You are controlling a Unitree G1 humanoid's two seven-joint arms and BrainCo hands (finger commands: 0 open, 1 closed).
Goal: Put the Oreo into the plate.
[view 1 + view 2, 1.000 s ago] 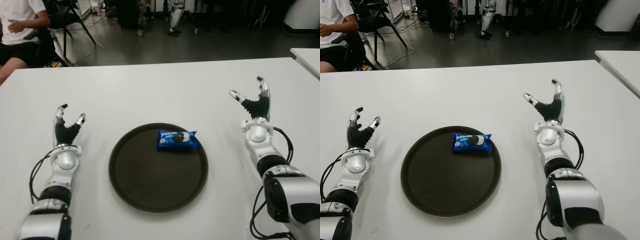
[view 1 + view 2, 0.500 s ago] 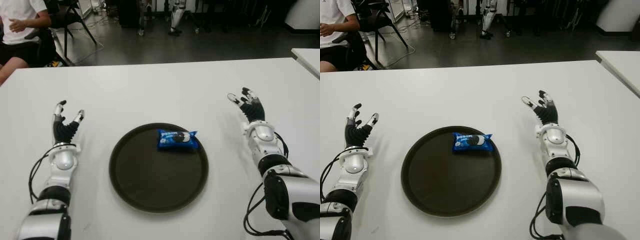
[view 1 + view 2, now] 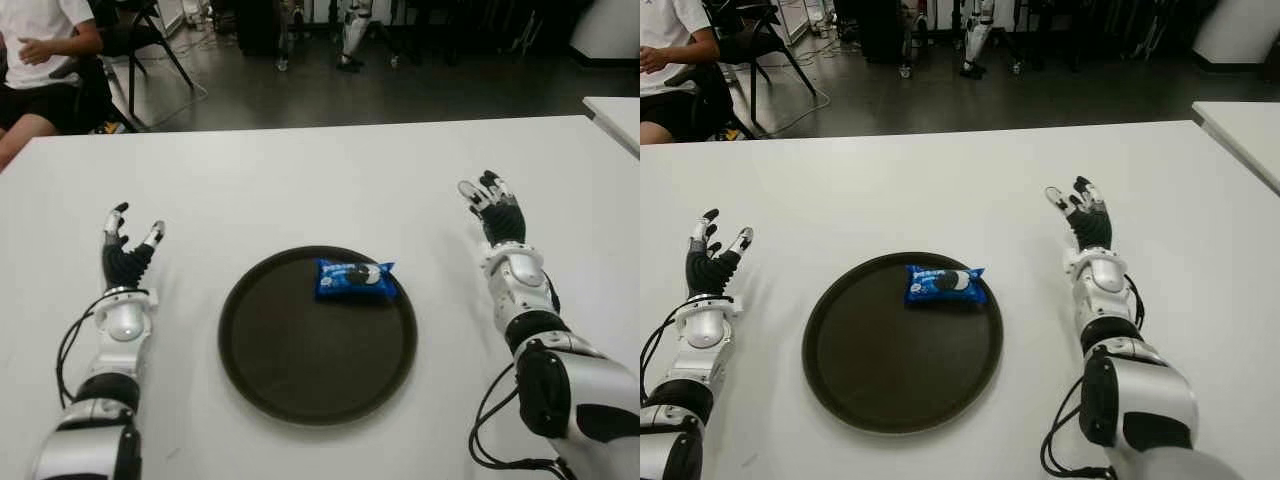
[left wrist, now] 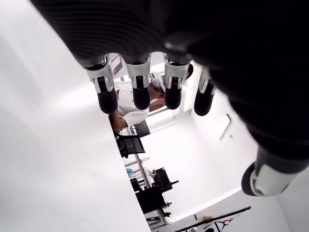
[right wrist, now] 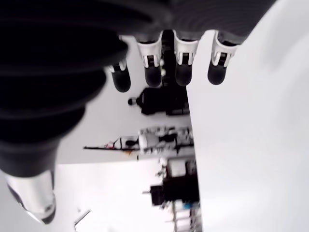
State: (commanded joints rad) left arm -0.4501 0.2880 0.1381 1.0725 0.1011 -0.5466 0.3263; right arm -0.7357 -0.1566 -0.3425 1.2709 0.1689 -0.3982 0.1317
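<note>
Oreo [image 3: 945, 284] lies inside plate [image 3: 855, 375]

Bright, even overhead light washes the white table [image 3: 330, 190], leaving only soft shadows. The floor behind is dimmer. In both wrist views the nearby hand looms dark and blurred.

Both head eyes look down and forward toward twelve o'clock, sharing the white table [image 3: 320, 180]; each wrist camera sits close behind its own fingertips [image 4: 141, 99].

Robotics lab, white tables [image 3: 330, 180], standing robot legs [image 3: 352, 35]
</note>
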